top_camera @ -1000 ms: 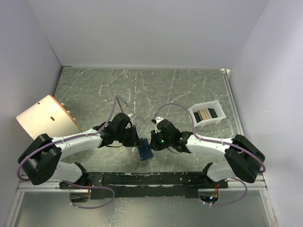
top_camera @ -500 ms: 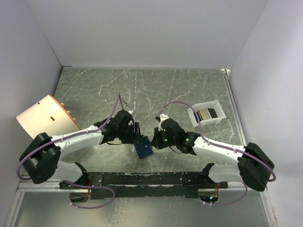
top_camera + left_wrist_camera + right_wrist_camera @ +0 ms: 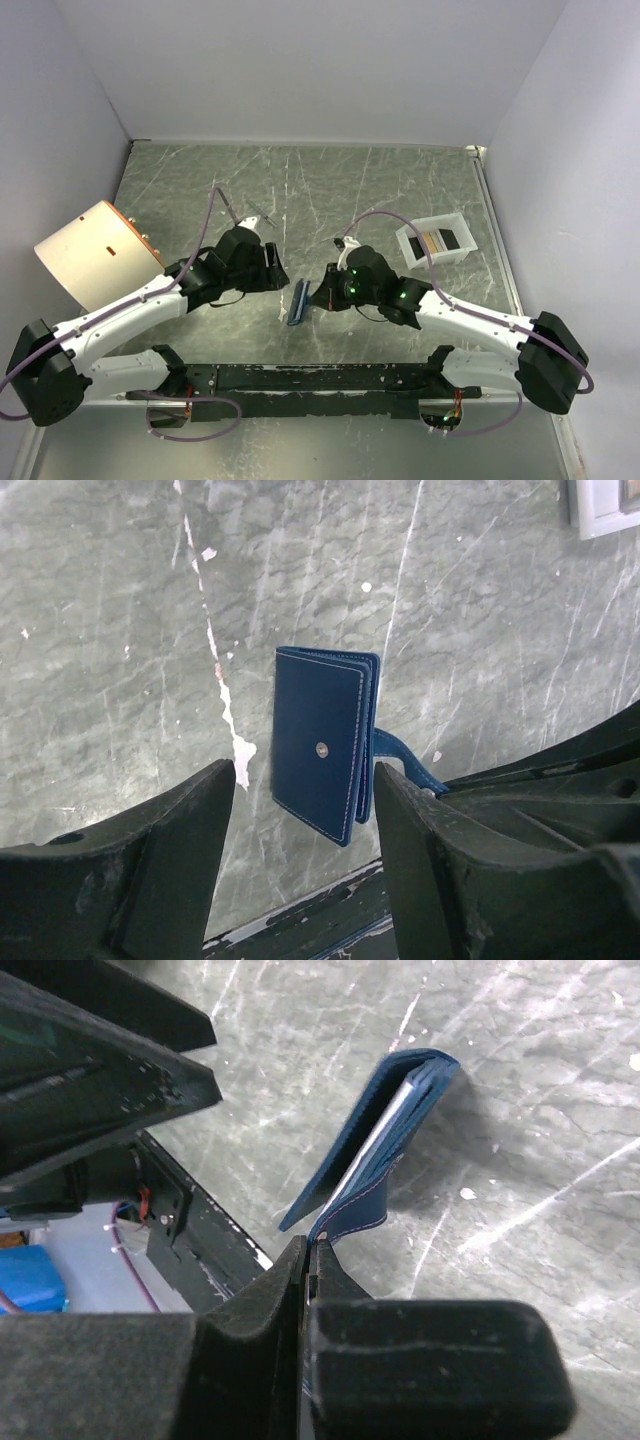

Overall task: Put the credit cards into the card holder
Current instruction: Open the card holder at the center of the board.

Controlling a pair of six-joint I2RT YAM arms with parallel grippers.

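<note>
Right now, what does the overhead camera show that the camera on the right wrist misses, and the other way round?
Only the overhead view shows the white tray with the credit cards in it, a tan object at the left, and the left gripper open, a little apart from the card holder. Only the right wrist view shows, close up, the right gripper shut on the holder's snap tab. Both show the folded blue holder held on edge over the marbled table.
</note>
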